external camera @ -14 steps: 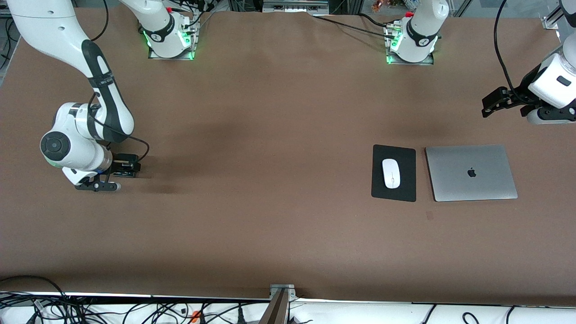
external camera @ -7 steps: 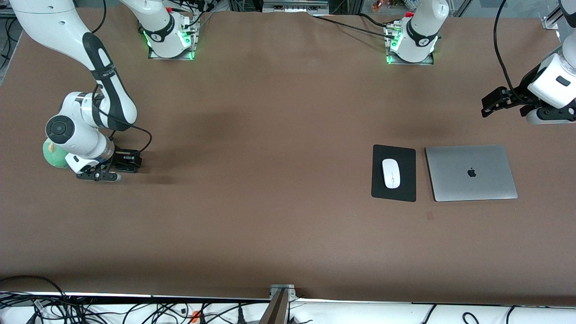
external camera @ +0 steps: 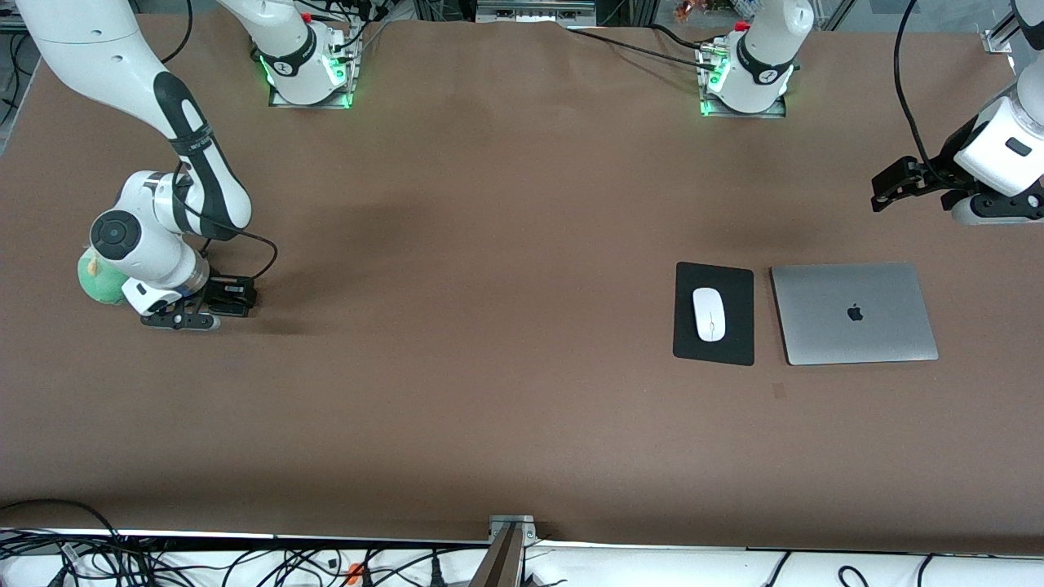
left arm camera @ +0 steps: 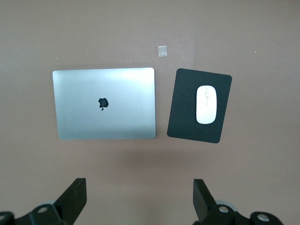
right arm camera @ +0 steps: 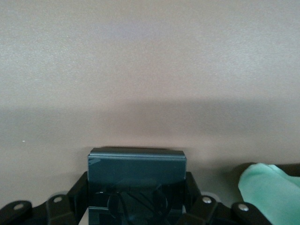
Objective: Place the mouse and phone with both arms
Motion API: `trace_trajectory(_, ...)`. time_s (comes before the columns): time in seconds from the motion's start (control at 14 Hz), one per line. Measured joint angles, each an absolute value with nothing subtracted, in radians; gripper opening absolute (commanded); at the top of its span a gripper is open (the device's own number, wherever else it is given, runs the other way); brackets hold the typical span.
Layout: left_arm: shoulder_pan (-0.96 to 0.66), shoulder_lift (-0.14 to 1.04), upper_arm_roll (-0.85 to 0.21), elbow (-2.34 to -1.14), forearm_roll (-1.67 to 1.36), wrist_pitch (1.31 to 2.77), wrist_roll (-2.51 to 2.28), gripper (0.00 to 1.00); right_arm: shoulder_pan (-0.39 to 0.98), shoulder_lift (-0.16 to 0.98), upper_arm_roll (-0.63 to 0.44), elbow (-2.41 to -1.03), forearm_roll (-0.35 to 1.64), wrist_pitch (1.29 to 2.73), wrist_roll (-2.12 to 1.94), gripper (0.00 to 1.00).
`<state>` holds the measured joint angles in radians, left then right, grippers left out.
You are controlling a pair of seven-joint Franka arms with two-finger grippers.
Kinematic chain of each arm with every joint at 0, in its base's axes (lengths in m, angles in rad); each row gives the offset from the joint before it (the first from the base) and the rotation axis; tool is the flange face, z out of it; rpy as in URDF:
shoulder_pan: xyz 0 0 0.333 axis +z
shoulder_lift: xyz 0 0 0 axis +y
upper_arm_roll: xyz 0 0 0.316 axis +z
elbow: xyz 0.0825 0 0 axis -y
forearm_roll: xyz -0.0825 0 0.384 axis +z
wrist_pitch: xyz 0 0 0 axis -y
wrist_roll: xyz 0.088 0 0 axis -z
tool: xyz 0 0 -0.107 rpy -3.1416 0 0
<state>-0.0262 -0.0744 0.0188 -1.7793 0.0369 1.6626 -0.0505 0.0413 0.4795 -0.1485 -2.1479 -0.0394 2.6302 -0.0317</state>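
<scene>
Two arms | right end effector [right arm camera: 136, 206] clamps phone [right arm camera: 137, 180] | left end effector [left arm camera: 138, 197] spread wide

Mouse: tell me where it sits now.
The mouse lies on the black mouse pad, beside the closed laptop, toward the left arm's end of the table.

Brown table [external camera: 506, 244], cables [external camera: 163, 562] along its edge

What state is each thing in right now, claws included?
mouse: lying flat on the mouse pad, untouched.
laptop: lid closed, flat beside the pad.
phone: gripped in the right claw.
right claw: shut on the phone, low at the right arm's end of the table.
left claw: open, empty, above the laptop and pad.
</scene>
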Motion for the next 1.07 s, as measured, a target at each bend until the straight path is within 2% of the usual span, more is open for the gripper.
trace_trajectory(0.07,-0.026,-0.074,0.019,-1.779,0.037,1.662,-0.05,1.0,0.041,0.479,-0.146,-2.148,-0.039,2.633,-0.032,1.0)
trace_trajectory(0.5,-0.026,-0.074,0.019,-1.779,0.037,1.646,-0.05,1.0,0.041,0.467,-0.131,-2.112,-0.039,2.61,-0.032,1.0)
trace_trajectory(0.57,-0.026,-0.074,0.019,-1.779,0.037,1.645,-0.05,1.0,0.041,0.457,-0.13,-2.086,-0.039,2.557,-0.032,1.0)
trace_trajectory(0.79,-0.026,-0.074,0.019,-1.779,0.037,1.644,-0.05,1.0,0.042,0.399,-0.111,-1.942,0.002,2.275,-0.033,1.0)
trace_trajectory(0.93,-0.026,-0.074,0.019,-1.779,0.037,1.644,-0.05,1.0,0.042,0.334,-0.104,-1.85,0.039,2.098,-0.037,1.0)
trace_trajectory(1.07,-0.026,-0.074,0.019,-1.779,0.037,1.644,-0.05,1.0,0.041,0.246,-0.104,-1.812,0.046,1.981,-0.038,1.0)
